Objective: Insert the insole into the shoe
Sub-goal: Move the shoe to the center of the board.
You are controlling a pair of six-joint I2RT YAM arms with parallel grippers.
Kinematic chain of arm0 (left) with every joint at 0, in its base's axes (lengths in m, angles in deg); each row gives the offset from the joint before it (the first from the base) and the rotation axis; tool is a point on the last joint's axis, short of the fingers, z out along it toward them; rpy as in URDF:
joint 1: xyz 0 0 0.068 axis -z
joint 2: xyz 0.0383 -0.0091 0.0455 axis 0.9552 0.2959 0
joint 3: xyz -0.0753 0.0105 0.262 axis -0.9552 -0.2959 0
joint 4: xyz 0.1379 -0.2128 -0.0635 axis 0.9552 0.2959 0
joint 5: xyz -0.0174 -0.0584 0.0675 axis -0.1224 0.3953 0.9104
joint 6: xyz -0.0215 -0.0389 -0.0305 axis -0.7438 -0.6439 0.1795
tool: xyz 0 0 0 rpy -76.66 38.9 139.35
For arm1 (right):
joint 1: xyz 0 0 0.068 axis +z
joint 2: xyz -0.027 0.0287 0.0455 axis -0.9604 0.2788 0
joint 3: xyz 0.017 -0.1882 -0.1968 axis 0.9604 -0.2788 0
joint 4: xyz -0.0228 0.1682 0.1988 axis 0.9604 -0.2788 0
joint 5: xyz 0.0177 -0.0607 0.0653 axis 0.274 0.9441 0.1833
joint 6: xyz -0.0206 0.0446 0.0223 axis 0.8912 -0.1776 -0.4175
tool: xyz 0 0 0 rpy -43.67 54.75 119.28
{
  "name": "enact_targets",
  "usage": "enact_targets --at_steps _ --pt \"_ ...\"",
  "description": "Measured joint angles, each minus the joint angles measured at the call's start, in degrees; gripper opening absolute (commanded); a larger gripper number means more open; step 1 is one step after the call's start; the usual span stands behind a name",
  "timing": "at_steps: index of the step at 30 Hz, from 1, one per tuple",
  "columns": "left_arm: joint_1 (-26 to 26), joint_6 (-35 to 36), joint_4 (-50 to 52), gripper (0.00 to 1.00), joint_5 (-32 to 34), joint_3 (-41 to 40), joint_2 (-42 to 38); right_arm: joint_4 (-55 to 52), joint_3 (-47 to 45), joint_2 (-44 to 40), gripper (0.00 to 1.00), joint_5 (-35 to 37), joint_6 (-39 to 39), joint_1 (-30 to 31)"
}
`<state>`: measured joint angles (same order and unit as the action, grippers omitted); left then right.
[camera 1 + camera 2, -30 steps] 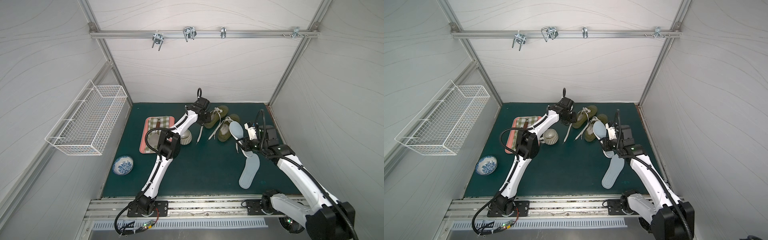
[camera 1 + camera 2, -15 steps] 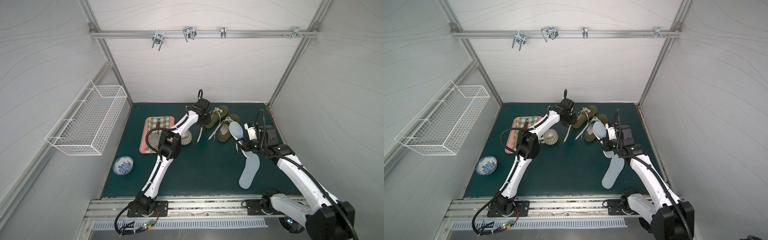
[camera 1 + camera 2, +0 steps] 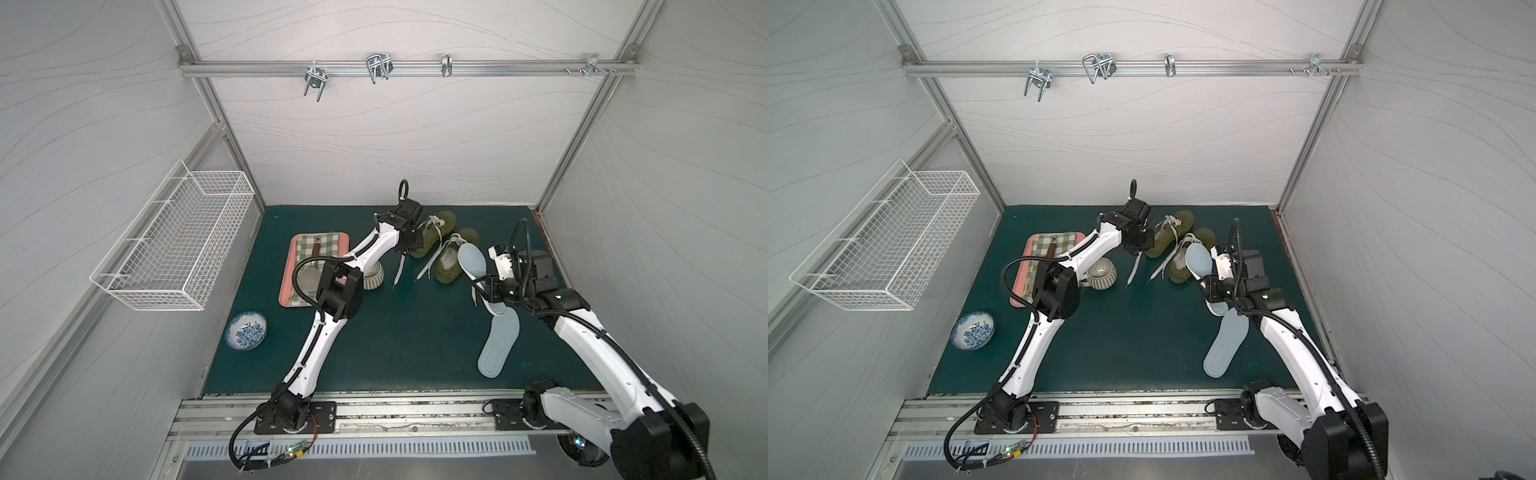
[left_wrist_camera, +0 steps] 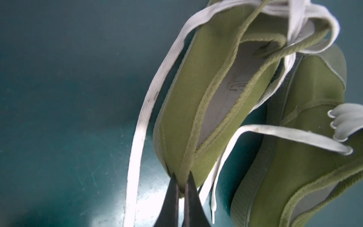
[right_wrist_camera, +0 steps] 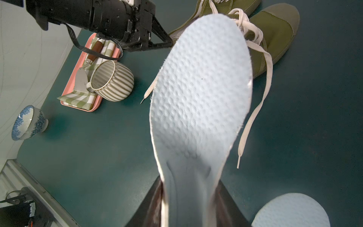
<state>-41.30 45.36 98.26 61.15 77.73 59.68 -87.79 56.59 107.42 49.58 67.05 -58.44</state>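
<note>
Set on a dark green desk [image 3: 415, 332]. Toward its back edge, right of centre, side by side with white laces trailing: rear olive-green canvas shoe [image 3: 432, 235] and near olive-green canvas shoe [image 3: 451, 264]. Raised off the desk, forefoot over the near shoe: pale blue dimpled foam insole [image 5: 200, 98]; flat by the front edge, spare matching insole [image 3: 498, 345]. Clamped across the raised insole's narrow waist: right fingers [image 5: 229, 208]. Pinched shut on the rear shoe's heel rim: left fingers [image 4: 170, 204]. Likely step: steadying a shoe before insertion. Needed next, probably: an open mouth, and the insole's toe end steered down inside; hard to say which shoe.
</note>
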Motion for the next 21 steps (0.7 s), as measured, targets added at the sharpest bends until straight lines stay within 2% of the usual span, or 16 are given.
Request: enact_targets --at_steps 6,17,21 --pt "1.1 -2.4 -5.0 0.00 1.4 -16.5 -9.5 -0.1 0.0 0.0 0.39 -0.1 0.0 -0.1" --pt "2.3 -6.4 -10.7 0.00 2.9 -38.3 -23.3 0.4 -1.4 -0.2 0.39 -0.8 -0.7 -0.1" --pt "2.7 -7.6 -11.2 0.00 2.9 -43.8 -27.2 0.6 -2.0 -0.2 0.39 -0.9 -0.7 -0.1"
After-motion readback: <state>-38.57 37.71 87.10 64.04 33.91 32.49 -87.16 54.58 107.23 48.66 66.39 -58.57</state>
